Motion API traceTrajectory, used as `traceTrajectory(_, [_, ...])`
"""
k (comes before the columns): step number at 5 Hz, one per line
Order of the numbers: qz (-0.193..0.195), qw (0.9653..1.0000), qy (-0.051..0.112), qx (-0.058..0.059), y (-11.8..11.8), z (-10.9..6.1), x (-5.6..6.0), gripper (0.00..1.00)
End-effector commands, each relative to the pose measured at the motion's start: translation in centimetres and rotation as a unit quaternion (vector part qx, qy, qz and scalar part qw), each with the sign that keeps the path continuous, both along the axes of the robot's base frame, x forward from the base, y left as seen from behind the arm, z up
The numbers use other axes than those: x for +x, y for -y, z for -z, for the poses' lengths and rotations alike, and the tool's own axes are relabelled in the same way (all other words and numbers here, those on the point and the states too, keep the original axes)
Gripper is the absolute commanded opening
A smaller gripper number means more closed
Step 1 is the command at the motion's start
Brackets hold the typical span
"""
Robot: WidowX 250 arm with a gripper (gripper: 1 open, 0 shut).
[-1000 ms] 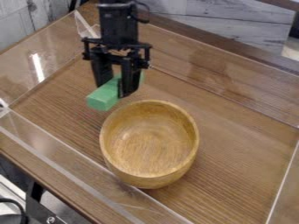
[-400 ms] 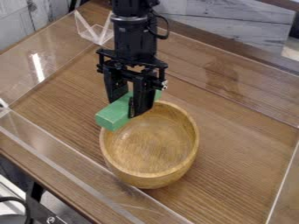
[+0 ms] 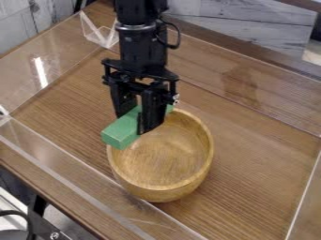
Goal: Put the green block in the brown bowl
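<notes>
The green block [image 3: 123,129] hangs tilted in the air, pinched at its upper end by my gripper [image 3: 143,120], which is shut on it and points steeply down. Its lower end sticks out to the left over the near-left rim of the brown bowl [image 3: 163,178]. That light wooden bowl sits on the table in the middle of the view, with nothing in the part of its inside that shows. The black arm rises from the gripper toward the top of the frame and hides the table behind it.
The wooden tabletop [image 3: 257,103] is ringed by low clear plastic walls [image 3: 51,164] at the front and left. A grey wall and shelf edge run along the back right.
My gripper has carried the green block down-right in the picture, from beside the bowl's far-left side to over its left rim. The bowl has stayed put.
</notes>
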State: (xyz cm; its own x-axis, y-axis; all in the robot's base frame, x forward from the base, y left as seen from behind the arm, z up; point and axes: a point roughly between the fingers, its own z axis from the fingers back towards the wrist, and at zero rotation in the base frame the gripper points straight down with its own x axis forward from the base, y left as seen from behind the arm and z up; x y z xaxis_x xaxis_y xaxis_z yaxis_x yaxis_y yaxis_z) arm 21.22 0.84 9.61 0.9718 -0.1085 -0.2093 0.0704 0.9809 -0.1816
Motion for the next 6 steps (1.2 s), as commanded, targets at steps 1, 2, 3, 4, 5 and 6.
traceTrajectory(1, [0.004,0.9994,0.033,-0.002,0.3,-1.0,0.2,0.00])
traceTrajectory(2, [0.003,0.9992,0.040,-0.008,0.5,-1.1,0.1,0.00])
traceTrajectory(3, [0.005,0.9990,0.044,-0.012,0.8,-1.4,0.2,0.00])
traceTrajectory(4, [0.007,0.9987,0.047,-0.015,1.1,-1.6,0.2,0.00])
traceTrajectory(5, [0.010,0.9985,0.050,-0.017,1.3,-1.6,0.2,0.00])
traceTrajectory(6, [0.011,0.9983,0.053,-0.020,1.5,-1.6,0.3,0.00])
